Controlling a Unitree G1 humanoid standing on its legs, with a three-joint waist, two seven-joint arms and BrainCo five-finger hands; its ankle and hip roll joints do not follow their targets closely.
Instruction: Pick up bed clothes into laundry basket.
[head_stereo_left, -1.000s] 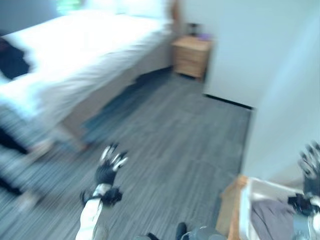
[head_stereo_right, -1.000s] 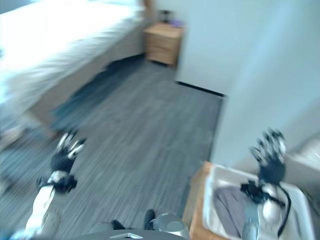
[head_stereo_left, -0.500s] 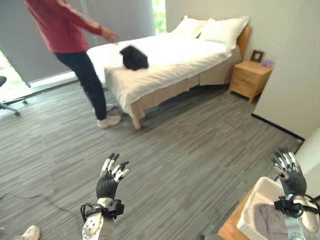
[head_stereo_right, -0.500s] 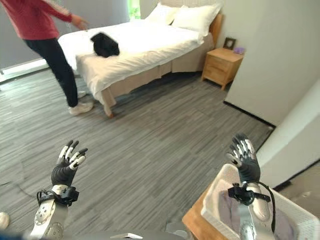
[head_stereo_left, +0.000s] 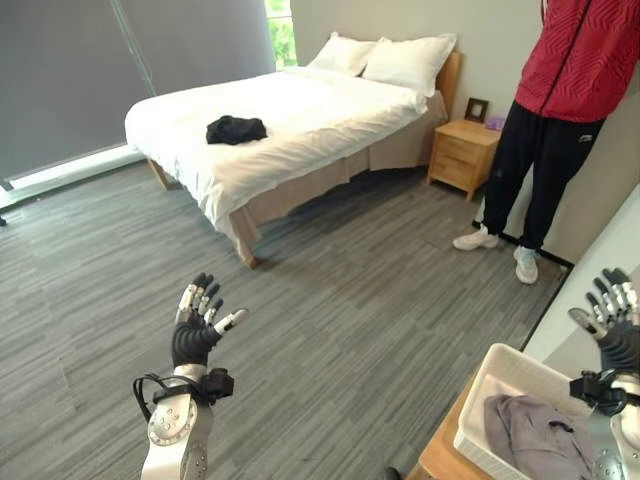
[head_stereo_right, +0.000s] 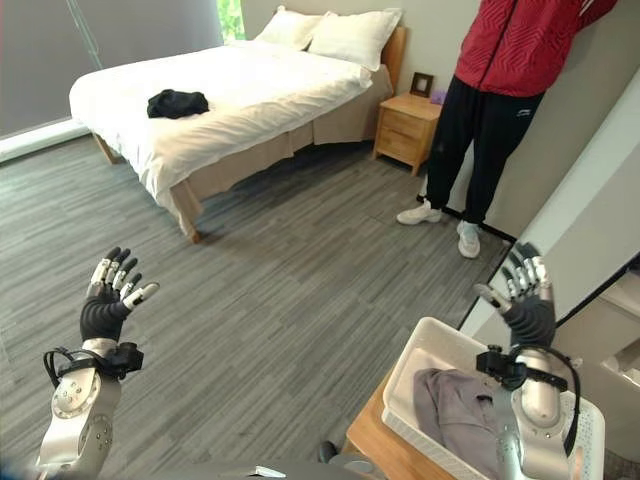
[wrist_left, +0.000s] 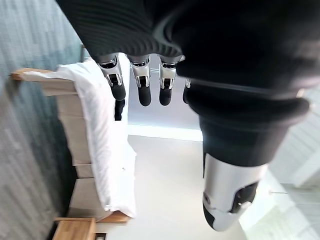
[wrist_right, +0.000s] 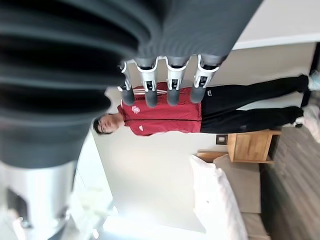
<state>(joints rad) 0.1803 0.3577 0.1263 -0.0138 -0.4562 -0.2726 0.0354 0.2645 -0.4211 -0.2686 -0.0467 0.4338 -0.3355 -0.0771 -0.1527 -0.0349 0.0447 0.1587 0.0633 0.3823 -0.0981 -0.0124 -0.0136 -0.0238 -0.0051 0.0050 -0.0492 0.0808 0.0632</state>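
A black garment (head_stereo_left: 236, 129) lies bunched on the white bed (head_stereo_left: 300, 115) across the room. A white laundry basket (head_stereo_right: 418, 365) stands at the lower right on a wooden surface, with a grey garment (head_stereo_right: 450, 405) inside it. My left hand (head_stereo_left: 195, 330) is raised over the floor at the lower left, fingers straight and spread, holding nothing. My right hand (head_stereo_right: 525, 305) is raised above the basket's far side, fingers straight, empty too. Both hands are far from the bed.
A person in a red top and black trousers (head_stereo_left: 545, 150) stands by the wall at the right, beside a wooden nightstand (head_stereo_left: 462, 155). Two pillows (head_stereo_left: 385, 62) lie at the bed's head. Grey plank floor (head_stereo_left: 350, 300) stretches between me and the bed.
The camera has swung, so the whole scene shifted. The person who stood left of the bed now stands at the right by the nightstand. Both hands stay raised and spread.
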